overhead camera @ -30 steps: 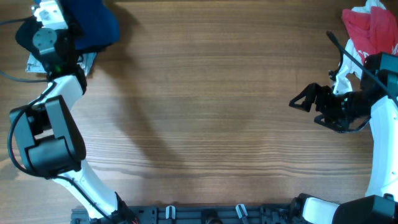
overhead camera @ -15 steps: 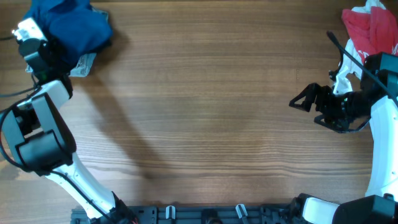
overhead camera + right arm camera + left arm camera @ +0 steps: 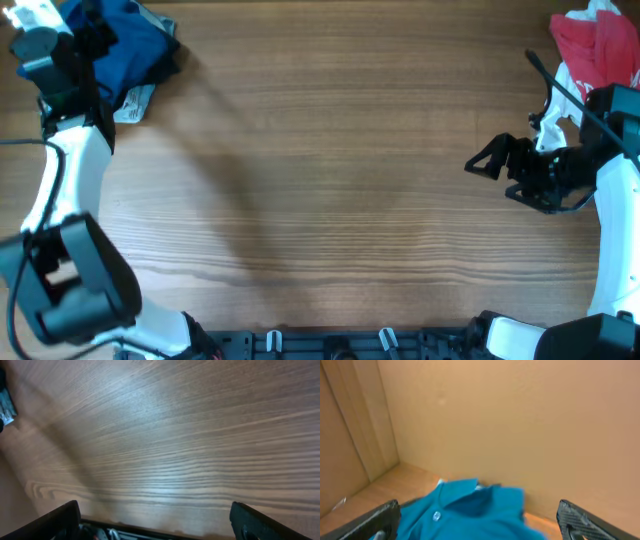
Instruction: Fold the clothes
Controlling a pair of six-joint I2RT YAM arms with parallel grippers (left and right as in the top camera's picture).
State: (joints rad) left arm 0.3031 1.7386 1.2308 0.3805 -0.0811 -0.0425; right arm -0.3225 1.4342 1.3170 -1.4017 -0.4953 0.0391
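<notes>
Fingers of the left tool stand wide apart at the lower corners of the left wrist view. The blue shirt bulges up between them, with its collar and one small button showing. I see no pinch on the cloth, so I judge this tool spread and holding nothing (whether fabric is snagged lower down is out of view). Behind the shirt there is only a plain tan wall.

From overhead, that shirt sits as a rumpled heap in the far-left corner of the counter, right against the left arm's wrist. A pale cloth lies under it, its edges sticking out.

The right tool hovers near the right edge, parted just as widely and empty. Its own camera sees mostly bare wood grain. Beyond it, in the far-right corner, a red-and-white garment lies bunched.

As for progress, the folding looks unstarted to me. No garment is spread flat, no crease or folded edge shows, and the broad middle of the counter holds no cloth. What remains is nearly everything: getting a firm hold on the shirt, drawing it to the middle, flattening it, folding it, and then likely treating the other pile the same way.
</notes>
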